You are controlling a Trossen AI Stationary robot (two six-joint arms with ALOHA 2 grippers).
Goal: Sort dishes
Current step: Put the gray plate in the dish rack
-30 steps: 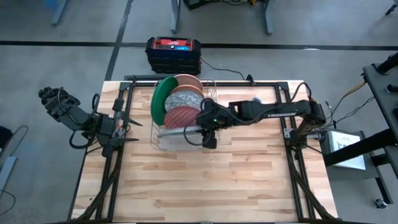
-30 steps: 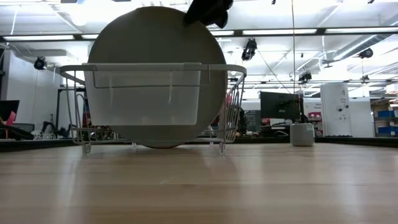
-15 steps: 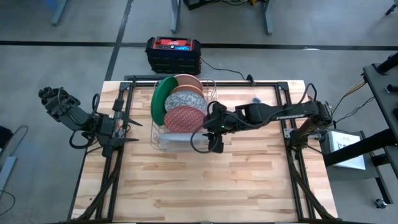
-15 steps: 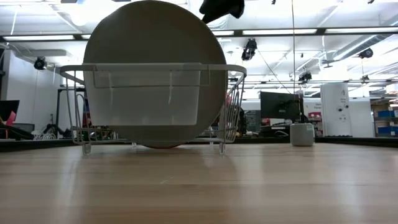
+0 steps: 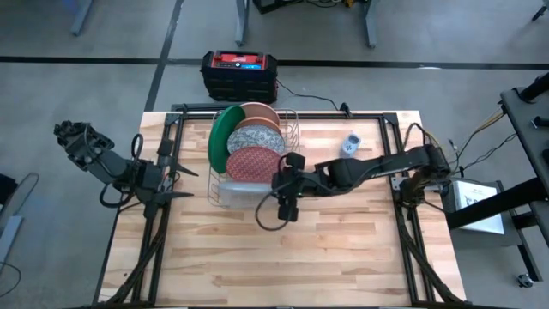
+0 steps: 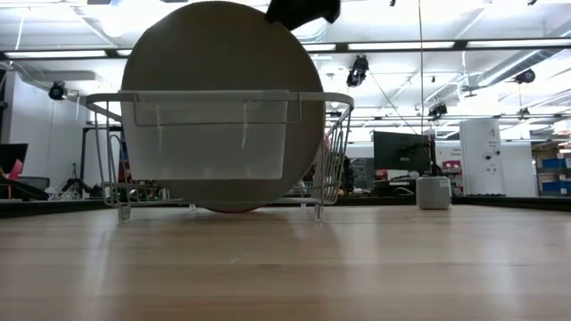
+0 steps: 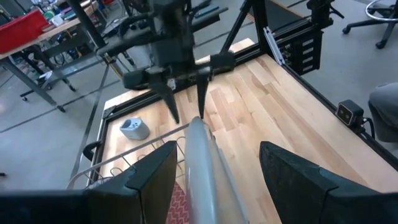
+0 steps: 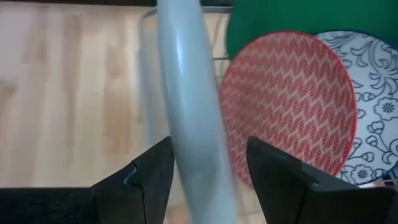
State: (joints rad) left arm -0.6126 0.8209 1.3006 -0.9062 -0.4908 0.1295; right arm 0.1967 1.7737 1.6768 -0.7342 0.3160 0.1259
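A silver wire rack (image 5: 292, 129) at the table's far middle holds the dishes on edge: a green plate (image 5: 220, 137), a pink one (image 5: 260, 111), a white patterned one (image 5: 255, 135), a red one (image 8: 286, 102) and, nearest, a grey plate (image 6: 223, 80). The grey plate stands upright behind the rack's clear tray (image 6: 210, 138). My right gripper (image 5: 286, 209) hovers open just off the rack's near right corner, fingers on either side of the grey plate's rim (image 8: 186, 93). My left gripper (image 5: 176, 180) waits open to the left of the rack.
A small grey-blue gadget (image 5: 350, 144) sits on the table to the right of the rack. A red and black box (image 5: 238, 73) stands on the floor beyond the far edge. Bare wooden tabletop (image 5: 283, 257) spreads across the whole near half.
My right gripper still has the grey plate's upper right rim between its fingers and has shifted a little toward the table's near edge. The grey plate settled slightly to the left and stays standing in the rack.
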